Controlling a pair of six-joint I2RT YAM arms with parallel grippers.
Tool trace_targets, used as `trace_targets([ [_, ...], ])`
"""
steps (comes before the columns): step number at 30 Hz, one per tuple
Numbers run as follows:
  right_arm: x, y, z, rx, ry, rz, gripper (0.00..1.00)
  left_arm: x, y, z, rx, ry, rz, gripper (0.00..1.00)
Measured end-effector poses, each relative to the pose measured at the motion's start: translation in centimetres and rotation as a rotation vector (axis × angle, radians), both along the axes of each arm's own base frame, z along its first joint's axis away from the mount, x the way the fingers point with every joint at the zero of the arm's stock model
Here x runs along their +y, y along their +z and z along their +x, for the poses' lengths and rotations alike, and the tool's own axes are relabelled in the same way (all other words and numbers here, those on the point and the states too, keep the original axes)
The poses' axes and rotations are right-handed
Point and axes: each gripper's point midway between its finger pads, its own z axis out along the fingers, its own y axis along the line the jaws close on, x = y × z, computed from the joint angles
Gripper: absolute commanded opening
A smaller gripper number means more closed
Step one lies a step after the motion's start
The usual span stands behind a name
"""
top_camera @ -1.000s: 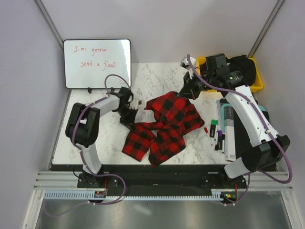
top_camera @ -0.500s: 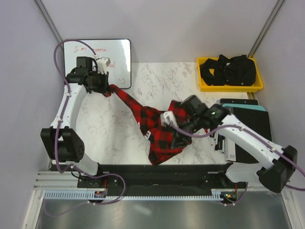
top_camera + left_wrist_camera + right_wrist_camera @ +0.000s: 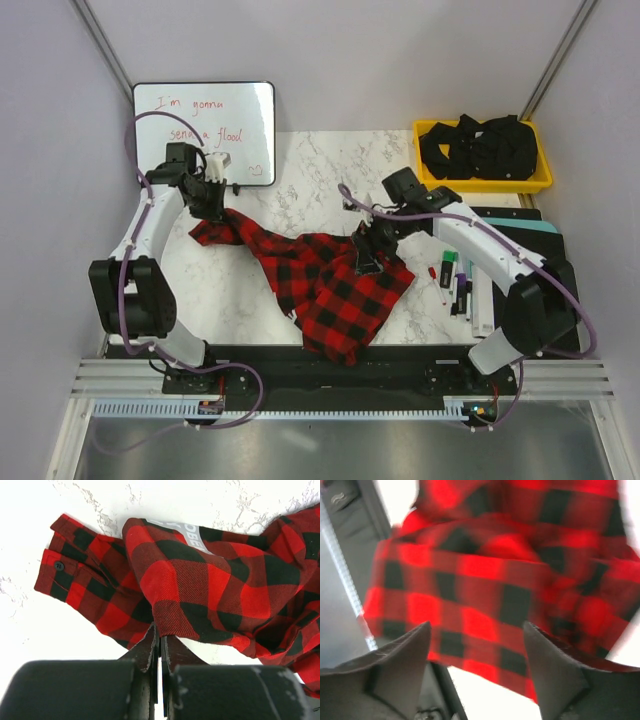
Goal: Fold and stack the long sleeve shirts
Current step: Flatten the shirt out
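Red-and-black checked flannel shirt [image 3: 335,290], one only in view, lies crumpled across the middle of the white marble tabletop [image 3: 330,165]. The bulk is bunched from centre to the near edge. One sleeve is drawn out toward the far left and ends just below the whiteboard [image 3: 205,130].

Left fingers [image 3: 213,205] sit at that sleeve end. In the left wrist view they are pressed almost together [image 3: 147,647], with a thin fold of the cloth's edge pinched between them. A cuff [image 3: 59,566] with a dark button lies flat on the tabletop, left of the pinch. A grey printed label [image 3: 187,532] shows on the cloth further off.

Right fingers [image 3: 366,250] are over the shirt's right side, at the bunched part. The right wrist view is blurred. There the fingers [image 3: 405,665] are spread wide, with checked cloth showing beyond the gap and nothing clamped. Whether the tips touch the cloth I cannot tell.

Yellow bin [image 3: 540,182] stands at the far right corner with dark tangled material inside. Markers [image 3: 450,275] lie on the tabletop just right of the shirt.
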Motion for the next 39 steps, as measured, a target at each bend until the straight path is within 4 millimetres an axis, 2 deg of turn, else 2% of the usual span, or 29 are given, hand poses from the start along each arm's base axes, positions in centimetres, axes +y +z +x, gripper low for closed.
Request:
trace_targets([
  [1,-0.4,-0.4,1.6,-0.004,-0.054,-0.005,0.98,0.0,-0.1,0.1,-0.001,-0.001,0.0,0.02],
  [3,-1.2,-1.7,3.7,0.012,-0.134,-0.033,0.98,0.0,-0.3,0.3,-0.002,-0.001,0.0,0.02],
  [6,-1.7,-4.1,4.8,0.066,-0.185,-0.084,0.96,0.0,-0.9,0.5,0.014,-0.001,-0.001,0.02],
  [8,-1.6,-6.0,5.0,0.119,-0.198,-0.113,0.81,0.0,-1.4,0.5,0.028,-0.001,-0.001,0.02],
  [9,-1.6,-6.8,4.9,0.147,-0.2,-0.126,0.63,0.0,-1.7,0.6,0.036,0.0,-0.002,0.02],
  [11,-1.4,-8.0,4.5,0.199,-0.195,-0.135,0.55,0.0,-2.1,0.6,0.046,-0.001,-0.002,0.02],
  [13,-1.2,-7.9,4.0,0.232,-0.188,-0.122,0.43,0.0,-2.3,0.6,0.051,0.0,-0.001,0.02],
  [14,-0.9,-7.2,3.9,0.237,-0.182,-0.1,0.35,0.0,-2.4,0.7,0.053,0.0,-0.001,0.02],
  [15,-0.5,-6.2,3.9,0.229,-0.177,-0.072,0.2,0.0,-2.3,0.7,0.053,0.0,-0.001,0.02],
  [17,0.3,-3.7,4.0,0.193,-0.155,-0.008,0.07,0.0,-2.2,0.9,0.047,0.0,-0.002,0.02],
  [20,2.8,1.7,2.9,0.091,-0.078,0.111,0.0,0.0,-1.8,1.2,0.035,0.0,-0.002,0.02],
  [22,5.9,5.0,0.1,0.022,0.04,0.196,0.0,0.0,-1.4,1.7,0.023,0.0,-0.002,0.02],
  [23,7.8,6.2,-2.4,-0.003,0.126,0.229,0.0,0.0,-1.2,1.9,0.017,0.002,-0.003,0.02],
  [25,11.2,7.2,-8.2,-0.022,0.326,0.273,0.3,-0.1,-0.8,2.3,0.006,0.002,-0.009,0.02],
  [27,13.5,6.3,-14.8,-0.003,0.546,0.261,0.7,-0.3,-0.3,2.6,-0.007,-0.004,-0.029,0.02],
  [28,14.1,5.4,-17.6,0.007,0.643,0.242,0.83,-0.3,-0.1,2.7,-0.015,-0.006,-0.037,0.02],
  [29,14.2,4.4,-19.4,0.017,0.706,0.218,0.98,-0.4,0.1,2.7,-0.021,-0.01,-0.051,0.02],
  [30,13.9,3.4,-20.1,0.024,0.737,0.189,0.98,-0.5,0.4,2.7,-0.026,-0.011,-0.06,0.02],
  [31,13.5,2.9,-19.5,0.022,0.731,0.168,0.98,-0.5,0.6,2.6,-0.032,-0.012,-0.069,0.02],
  [33,12.7,2.9,-15.5,0.001,0.646,0.163,0.98,-0.3,1.4,2.6,-0.054,-0.01,-0.082,0.02],
  [35,11.3,4.0,-8.9,-0.031,0.48,0.181,0.98,-0.3,1.9,2.5,-0.068,-0.01,-0.097,0.02],
  [37,8.9,5.2,-2.0,-0.074,0.291,0.198,0.94,-0.2,2.2,2.4,-0.075,-0.011,-0.109,0.02],
  [39,6.1,5.8,3.2,-0.099,0.132,0.201,0.87,-0.3,2.3,2.4,-0.076,-0.013,-0.12,0.02],
])
